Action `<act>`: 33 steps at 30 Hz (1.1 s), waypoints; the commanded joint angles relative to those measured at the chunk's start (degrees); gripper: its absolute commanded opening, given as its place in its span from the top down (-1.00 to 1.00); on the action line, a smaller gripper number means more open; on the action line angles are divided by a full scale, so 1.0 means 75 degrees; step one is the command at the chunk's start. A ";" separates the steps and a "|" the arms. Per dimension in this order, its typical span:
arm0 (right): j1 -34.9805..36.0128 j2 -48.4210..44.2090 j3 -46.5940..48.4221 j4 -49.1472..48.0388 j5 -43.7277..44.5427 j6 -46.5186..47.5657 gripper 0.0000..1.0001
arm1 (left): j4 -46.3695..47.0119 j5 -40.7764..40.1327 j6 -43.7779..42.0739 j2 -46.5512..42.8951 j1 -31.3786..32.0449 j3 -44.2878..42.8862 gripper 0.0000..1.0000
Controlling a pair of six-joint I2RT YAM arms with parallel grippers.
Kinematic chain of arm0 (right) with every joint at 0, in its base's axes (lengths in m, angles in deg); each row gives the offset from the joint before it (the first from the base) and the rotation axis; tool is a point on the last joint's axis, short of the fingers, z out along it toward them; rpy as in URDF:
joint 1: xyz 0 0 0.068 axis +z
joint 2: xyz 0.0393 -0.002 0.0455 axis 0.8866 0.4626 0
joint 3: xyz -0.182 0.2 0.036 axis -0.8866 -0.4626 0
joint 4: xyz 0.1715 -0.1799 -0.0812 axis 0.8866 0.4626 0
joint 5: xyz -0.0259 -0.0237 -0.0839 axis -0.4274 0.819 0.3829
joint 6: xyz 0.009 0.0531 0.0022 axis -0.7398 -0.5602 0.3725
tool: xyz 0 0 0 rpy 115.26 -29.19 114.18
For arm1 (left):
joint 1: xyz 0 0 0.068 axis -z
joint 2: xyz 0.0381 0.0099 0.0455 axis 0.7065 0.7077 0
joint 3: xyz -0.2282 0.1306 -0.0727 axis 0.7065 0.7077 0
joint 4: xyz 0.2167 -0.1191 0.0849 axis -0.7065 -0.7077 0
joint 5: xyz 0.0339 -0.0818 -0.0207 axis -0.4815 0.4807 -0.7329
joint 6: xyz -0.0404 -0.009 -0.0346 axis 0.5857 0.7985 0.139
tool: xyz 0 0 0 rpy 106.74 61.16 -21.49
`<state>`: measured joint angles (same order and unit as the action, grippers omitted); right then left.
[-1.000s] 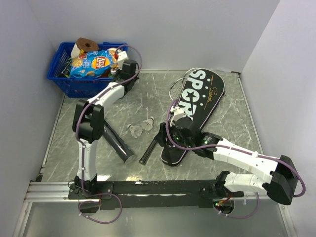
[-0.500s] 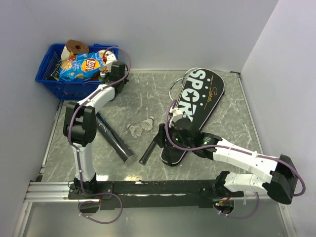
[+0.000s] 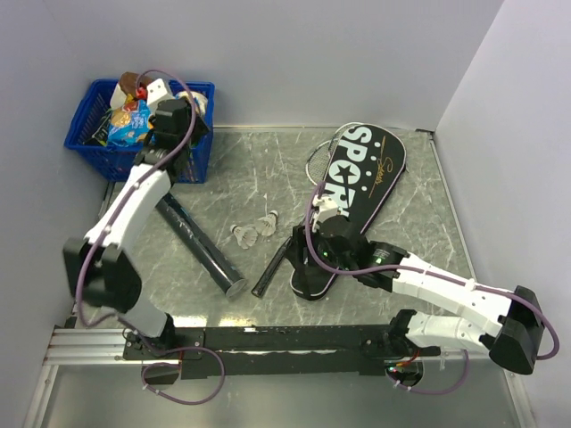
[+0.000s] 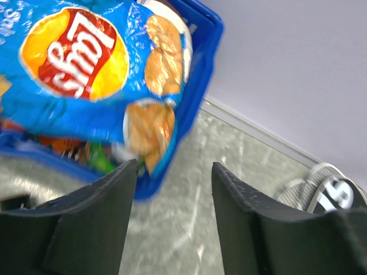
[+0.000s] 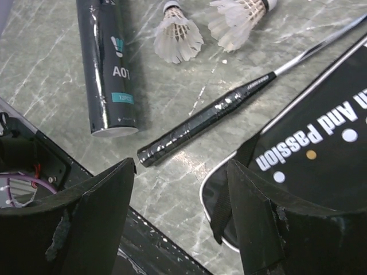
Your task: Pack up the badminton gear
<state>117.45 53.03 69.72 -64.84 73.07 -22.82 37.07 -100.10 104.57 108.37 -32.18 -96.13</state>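
Black taped racket handle (image 5: 200, 117) lies diagonally just ahead of the right end effector (image 5: 180, 186), which is spread wide and empty. Left end effector (image 4: 175, 177), also parted, is far off.

— Far left corner?
— Holds a blue basket (image 3: 89, 147), left gripper (image 3: 174, 120) over its right end.
— Middle of the table (image 3: 268, 169)?
— Shows two shuttlecocks (image 3: 241, 234), dark tube (image 3: 196, 241) nearer the left edge, SPORT bag (image 3: 357, 187) nearer the right.
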 commanded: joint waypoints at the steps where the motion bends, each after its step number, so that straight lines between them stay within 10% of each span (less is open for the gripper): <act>1: 0.0061 -0.0357 0.0443 0.0536 0.0328 0.0152 -0.50 | -0.0992 0.0212 -0.0029 -0.1393 0.0592 0.0537 -0.29; 14: 0.0026 -0.0007 0.1052 0.1708 0.0341 0.0575 -0.68 | -0.3055 0.0435 0.2358 -0.5601 0.1191 0.4472 -0.66; 21: 0.0026 0.0264 0.0866 0.1451 -0.0187 0.0446 -0.69 | -0.3444 -0.0291 0.3648 -0.5088 0.1180 0.5038 -0.99; 33: 0.0026 0.0475 0.0420 0.0924 -0.0655 0.0540 -0.71 | -0.2202 -0.0257 0.4307 -0.2908 -0.0014 0.4968 -0.93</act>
<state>117.42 56.29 73.83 -55.12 69.57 -19.74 14.95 -102.86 135.30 83.85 -28.48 -57.60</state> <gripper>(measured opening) 0.856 0.967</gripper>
